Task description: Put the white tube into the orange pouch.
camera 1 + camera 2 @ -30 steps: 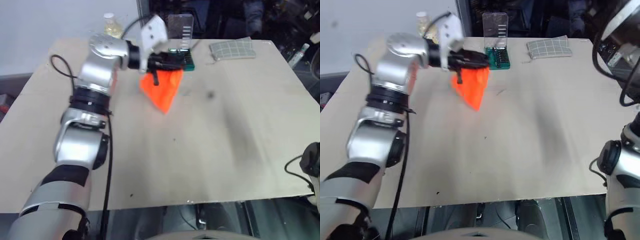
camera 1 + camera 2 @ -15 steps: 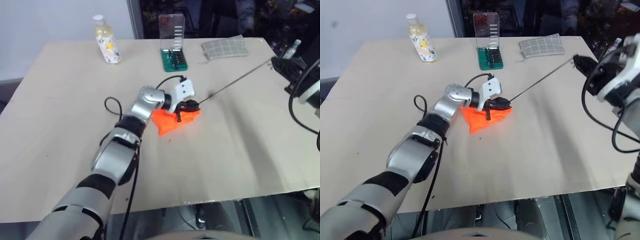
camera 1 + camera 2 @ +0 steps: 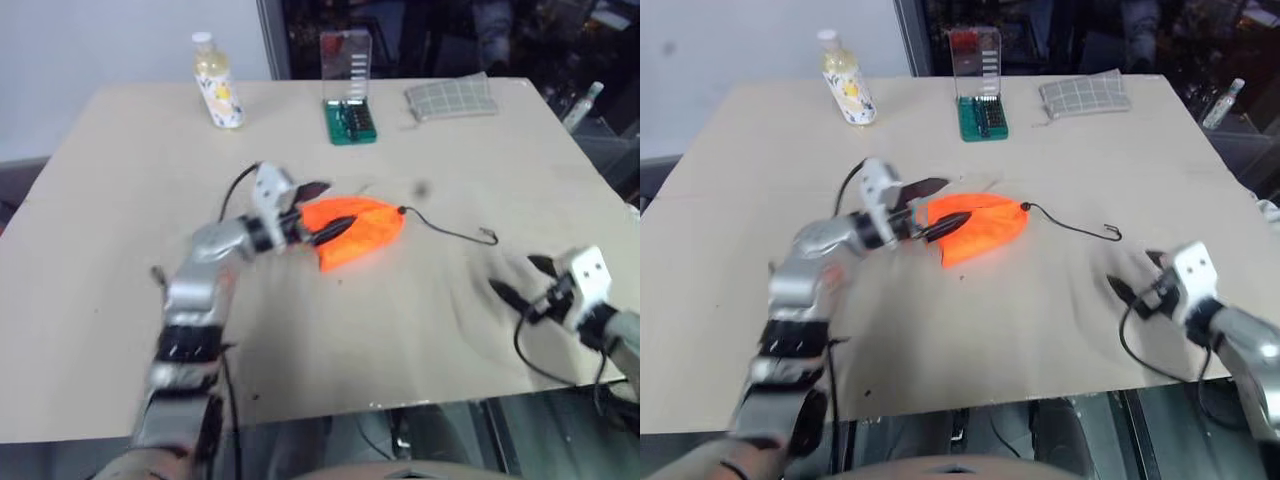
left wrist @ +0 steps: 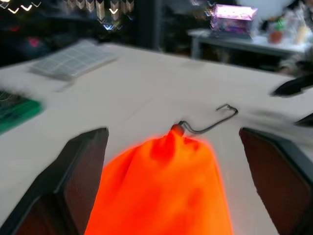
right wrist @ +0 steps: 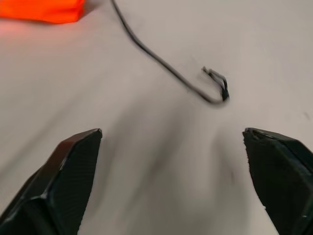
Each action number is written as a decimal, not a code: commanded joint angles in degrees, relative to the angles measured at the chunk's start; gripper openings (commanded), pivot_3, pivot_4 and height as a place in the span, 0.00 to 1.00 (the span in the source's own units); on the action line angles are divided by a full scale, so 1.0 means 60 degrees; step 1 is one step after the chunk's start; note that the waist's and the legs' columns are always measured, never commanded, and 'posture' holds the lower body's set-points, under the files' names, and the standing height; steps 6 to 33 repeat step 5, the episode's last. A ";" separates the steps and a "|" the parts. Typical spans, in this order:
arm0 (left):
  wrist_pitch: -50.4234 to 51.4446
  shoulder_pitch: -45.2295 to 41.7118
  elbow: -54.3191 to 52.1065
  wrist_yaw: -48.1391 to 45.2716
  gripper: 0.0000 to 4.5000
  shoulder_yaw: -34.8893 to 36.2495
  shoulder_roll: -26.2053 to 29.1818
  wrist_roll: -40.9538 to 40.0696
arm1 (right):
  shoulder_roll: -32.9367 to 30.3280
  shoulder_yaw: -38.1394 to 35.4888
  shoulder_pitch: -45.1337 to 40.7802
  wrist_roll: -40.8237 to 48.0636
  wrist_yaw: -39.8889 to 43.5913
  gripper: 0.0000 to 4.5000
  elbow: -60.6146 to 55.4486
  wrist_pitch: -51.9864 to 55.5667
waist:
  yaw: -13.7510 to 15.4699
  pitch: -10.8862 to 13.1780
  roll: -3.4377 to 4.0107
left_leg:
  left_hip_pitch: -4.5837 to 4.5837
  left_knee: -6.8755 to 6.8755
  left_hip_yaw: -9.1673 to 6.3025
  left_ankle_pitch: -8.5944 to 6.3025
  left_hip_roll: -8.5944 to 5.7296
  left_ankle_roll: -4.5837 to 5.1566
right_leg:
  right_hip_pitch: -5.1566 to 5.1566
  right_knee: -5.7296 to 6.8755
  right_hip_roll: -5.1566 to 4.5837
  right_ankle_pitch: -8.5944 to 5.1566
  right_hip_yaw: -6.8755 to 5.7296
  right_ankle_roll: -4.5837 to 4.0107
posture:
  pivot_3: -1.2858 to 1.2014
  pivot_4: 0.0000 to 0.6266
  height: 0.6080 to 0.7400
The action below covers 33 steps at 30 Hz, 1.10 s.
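1. The orange pouch (image 3: pixel 978 228) lay flat near the middle of the surface (image 3: pixel 1040 330), bulging a bit. Its black cord (image 3: pixel 1072 226) trailed off toward the robot's right and ended in a small hook, slack.
2. The white tube was not visible loose on the surface. My guess was that it sat inside the pouch, given the bulge, but the frames could not confirm that.
3. The left pincer (image 3: pixel 936 207) stood wide, empty, with its fingers straddling the pouch's closed end; one tip looked close to or touching the fabric. The left wrist view showed the pouch (image 4: pixel 161 191) between both fingers and gripped by neither.
4. The right pincer (image 3: pixel 1136 279) stood wide as well, empty, low over bare surface, well apart from the pouch and near the cord's free end (image 5: pixel 217 88).
5. Judgement: the step in hand looked like release and clear-out. To do it well:
   - back the left pincer straight off along its own axis, no sideways sweep, so the fingers don't drag the fabric or tip the contents out;
   - keep the right pincer above the cord, since the hook could snag a finger;
   - check the pouch mouth before calling it done.
6. The bottle (image 3: pixel 845 80), the green bit case (image 3: pixel 981 112) and the grey checked pouch (image 3: pixel 1085 93) sat at the far edge, well clear.
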 commanded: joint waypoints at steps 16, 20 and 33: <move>0.0368 0.2934 -0.1437 -0.0711 1.00 0.2325 0.1797 -0.1110 | 0.0182 -0.1424 0.1826 0.0260 0.0962 0.99 -0.1724 -0.0798 | 0.0054 -0.0002 -0.0007 | 0.0109 -0.0002 0.0006 -0.0007 0.0027 -0.0012 | 0.0096 -0.0022 -0.0004 -0.0051 -0.0010 -0.0005 | 0.52 0.24 1.00; 0.0368 0.2934 -0.1437 -0.0711 1.00 0.2325 0.1797 -0.1110 | 0.0182 -0.1424 0.1826 0.0260 0.0962 0.99 -0.1724 -0.0798 | 0.0054 -0.0002 -0.0007 | 0.0109 -0.0002 0.0006 -0.0007 0.0027 -0.0012 | 0.0096 -0.0022 -0.0004 -0.0051 -0.0010 -0.0005 | 0.52 0.24 1.00; 0.0368 0.2934 -0.1437 -0.0711 1.00 0.2325 0.1797 -0.1110 | 0.0182 -0.1424 0.1826 0.0260 0.0962 0.99 -0.1724 -0.0798 | 0.0054 -0.0002 -0.0007 | 0.0109 -0.0002 0.0006 -0.0007 0.0027 -0.0012 | 0.0096 -0.0022 -0.0004 -0.0051 -0.0010 -0.0005 | 0.52 0.24 1.00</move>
